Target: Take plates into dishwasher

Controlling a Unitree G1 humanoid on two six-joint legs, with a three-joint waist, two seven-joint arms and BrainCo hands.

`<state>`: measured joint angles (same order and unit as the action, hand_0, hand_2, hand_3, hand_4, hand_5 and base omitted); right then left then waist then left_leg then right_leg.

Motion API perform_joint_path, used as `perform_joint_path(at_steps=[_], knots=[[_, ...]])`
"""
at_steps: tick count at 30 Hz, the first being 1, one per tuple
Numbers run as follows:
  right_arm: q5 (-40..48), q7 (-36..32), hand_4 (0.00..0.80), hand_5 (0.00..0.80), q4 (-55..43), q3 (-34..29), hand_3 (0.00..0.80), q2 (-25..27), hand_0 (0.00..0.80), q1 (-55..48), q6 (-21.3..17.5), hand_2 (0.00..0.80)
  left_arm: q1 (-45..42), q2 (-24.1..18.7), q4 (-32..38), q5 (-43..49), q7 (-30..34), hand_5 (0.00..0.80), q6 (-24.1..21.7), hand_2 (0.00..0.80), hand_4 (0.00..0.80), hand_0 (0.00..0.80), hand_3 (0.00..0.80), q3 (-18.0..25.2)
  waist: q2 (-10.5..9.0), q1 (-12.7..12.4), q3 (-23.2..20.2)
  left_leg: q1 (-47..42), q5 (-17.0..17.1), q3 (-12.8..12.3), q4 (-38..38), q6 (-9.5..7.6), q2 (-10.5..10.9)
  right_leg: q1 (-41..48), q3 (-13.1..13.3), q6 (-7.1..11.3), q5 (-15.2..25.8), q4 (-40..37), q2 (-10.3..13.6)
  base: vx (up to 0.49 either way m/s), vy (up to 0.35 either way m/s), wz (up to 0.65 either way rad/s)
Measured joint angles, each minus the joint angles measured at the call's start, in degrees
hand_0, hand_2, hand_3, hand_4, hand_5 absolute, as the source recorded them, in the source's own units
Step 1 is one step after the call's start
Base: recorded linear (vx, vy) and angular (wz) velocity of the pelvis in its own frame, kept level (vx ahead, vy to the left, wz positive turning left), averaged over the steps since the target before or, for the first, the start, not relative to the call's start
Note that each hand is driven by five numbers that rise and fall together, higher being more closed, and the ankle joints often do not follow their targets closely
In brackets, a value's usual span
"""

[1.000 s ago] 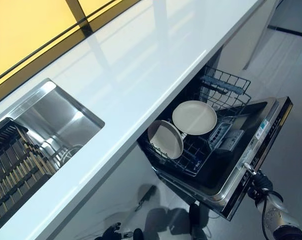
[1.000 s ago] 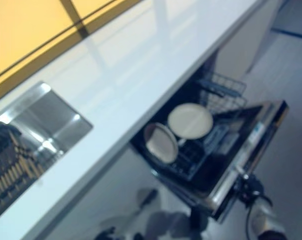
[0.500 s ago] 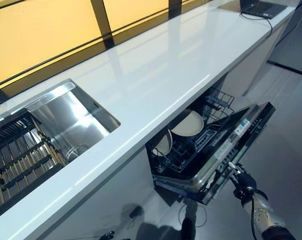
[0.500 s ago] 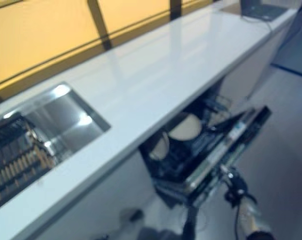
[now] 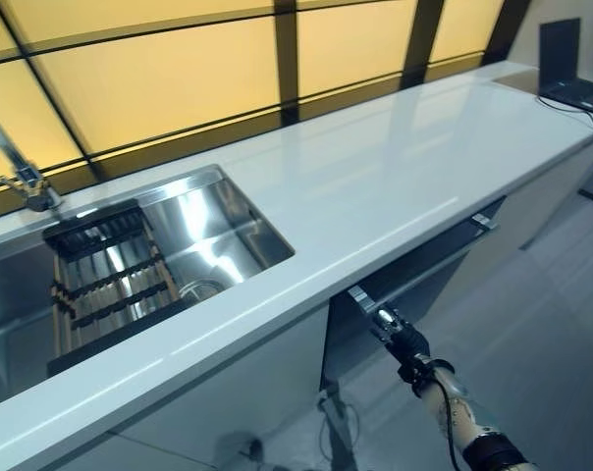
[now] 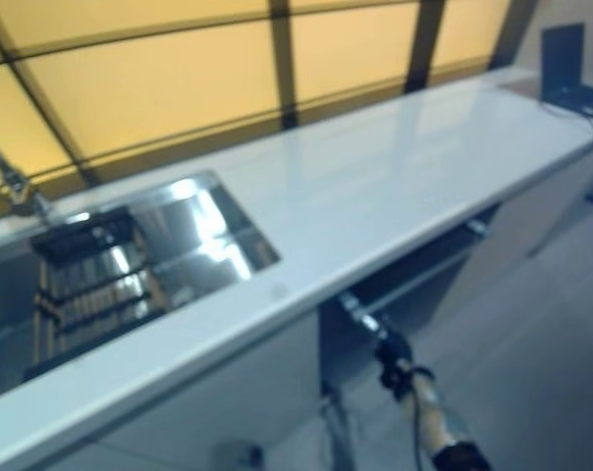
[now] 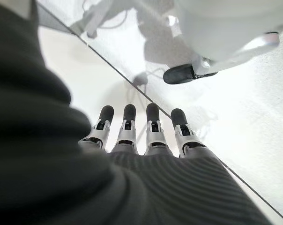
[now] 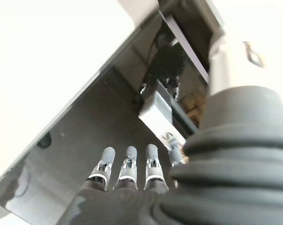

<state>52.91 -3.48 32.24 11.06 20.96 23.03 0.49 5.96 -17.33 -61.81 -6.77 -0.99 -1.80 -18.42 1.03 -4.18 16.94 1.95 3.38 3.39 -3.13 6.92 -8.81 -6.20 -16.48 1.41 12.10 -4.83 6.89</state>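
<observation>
The dishwasher door [image 5: 421, 263] under the white counter stands almost upright, leaving only a narrow dark gap at its top edge. No plates show in any view; the rack is hidden behind the door. My right hand [image 5: 406, 345] rests against the top corner of the door with its fingers [image 8: 127, 165] straight along the dark glossy door panel [image 8: 80, 136]. My left hand [image 7: 137, 125] appears only in its wrist view, where it hangs open over the pale floor and holds nothing.
A long white counter [image 5: 395, 167] runs across the view. A steel sink [image 5: 213, 231] at the left holds a dark slatted rack [image 5: 110, 270] beside a faucet [image 5: 26, 182]. A laptop [image 5: 569, 61] sits at the counter's far right end. Pale floor lies below.
The dishwasher door has swung up from about half open to almost shut, with my right hand following its edge. The plates and rack have gone out of sight. The camera has tilted up.
</observation>
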Motion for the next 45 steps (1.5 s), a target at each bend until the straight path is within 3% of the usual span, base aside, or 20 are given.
perform_joint_path(at_steps=[5,15,27,35,38,41,43,44,45], knots=[[-0.69,0.23,0.0,0.0,0.18,-0.44,0.0,0.2,0.0,-1.35,0.0,0.0,-1.47,-1.21,-0.3,0.52,0.01,0.0,-0.04,0.0,0.0,0.0,0.0,0.47,-1.29,0.03,-0.73,0.55,0.02,0.43,0.13,-0.02,0.64,0.13,-0.01,0.59,-0.22,0.0,0.52,0.026,-0.003,0.1],[-6.01,0.81,0.0,0.0,0.46,-1.66,0.0,0.95,0.0,-3.11,-0.23,0.0,-1.72,-1.17,-0.25,1.44,-0.03,0.0,-0.83,0.0,0.0,0.0,0.0,2.47,-1.37,-1.4,-0.79,0.71,0.0,1.86,0.74,-0.01,0.4,1.18,-1.41,0.62,-0.63,-0.01,0.4,-0.014,-0.029,0.08],[-35.64,6.69,0.0,0.0,-1.45,0.86,0.0,3.25,0.0,-6.81,-0.31,0.0,-3.62,-1.24,1.07,-0.25,-0.23,0.0,-1.3,0.0,0.0,0.0,0.0,9.16,-1.71,-2.56,-1.41,-1.45,-0.05,3.12,0.93,-0.01,-1.29,3.75,-1.39,0.0,-1.71,0.06,-1.6,-0.073,-0.129,0.06],[-48.5,7.08,0.0,0.0,-4.08,0.82,0.0,7.33,0.0,-11.09,-0.09,0.0,-5.85,-0.52,2.07,-1.44,-0.3,0.0,-2.65,0.0,0.0,0.0,0.0,11.39,0.26,-3.05,-2.33,-1.32,-0.55,4.03,2.99,-0.46,-3.26,5.42,-1.27,-1.1,-3.24,1.63,-3.39,-0.047,-0.099,0.12],[-50.79,7.37,0.0,0.0,-4.21,-0.44,0.0,9.26,0.0,-15.8,-0.17,0.0,-8.62,0.79,2.26,-1.46,-0.25,0.0,-3.88,0.0,0.0,0.0,0.0,13.67,1.5,-2.91,-2.43,-0.61,-0.78,2.27,3.46,-1.09,-4.02,5.64,-1.31,-1.15,-3.27,1.51,-3.63,-0.094,-0.002,0.14],[-50.99,6.76,0.0,0.0,-4.31,-3.45,0.0,9.1,0.0,-21.89,-0.39,0.0,-10.09,1.6,2.65,-1.46,-0.28,0.0,-4.29,0.0,0.0,0.0,0.0,14.53,1.5,-2.36,-2.56,1.03,-3.61,-1.14,3.62,-4.22,-4.03,4.31,-1.33,-1.32,-3.57,2.58,-2.53,-0.139,0.064,0.34],[-50.98,5.69,0.0,0.0,-4.29,-4.61,0.0,9.1,0.0,-23.93,-0.99,0.0,-10.63,2.1,2.42,-1.47,-0.29,0.0,-4.26,0.0,0.0,0.0,0.0,15.49,0.95,-1.31,-2.47,2.23,-5.25,-3.96,7.47,-5.93,-2.87,3.75,-1.38,-1.37,-3.57,2.38,-0.77,-0.16,0.069,0.13],[-50.96,4.71,0.0,0.0,-4.44,-5.31,0.0,9.39,0.0,-25.45,-1.75,0.0,-11.45,2.78,2.32,-1.49,-0.29,0.0,-4.25,0.0,0.0,0.0,0.0,15.98,0.82,-1.05,-2.43,2.82,-5.14,-5.66,13.53,-6.13,-0.77,3.69,-1.29,-1.11,-3.45,2.82,0.71,-0.187,0.113,0.01],[-50.96,3.48,0.0,0.0,-4.74,-5.81,0.0,9.99,0.0,-27.45,-2.39,0.0,-13.31,3.77,2.24,-1.52,-0.27,0.0,-4.27,0.0,0.0,0.0,0.0,17.32,2.55,-0.48,-3.76,2.47,-7.32,-7.29,14.08,-5.53,-0.47,3.68,-1.42,-0.09,-3.34,3.62,0.31,-0.184,0.123,0.13]])
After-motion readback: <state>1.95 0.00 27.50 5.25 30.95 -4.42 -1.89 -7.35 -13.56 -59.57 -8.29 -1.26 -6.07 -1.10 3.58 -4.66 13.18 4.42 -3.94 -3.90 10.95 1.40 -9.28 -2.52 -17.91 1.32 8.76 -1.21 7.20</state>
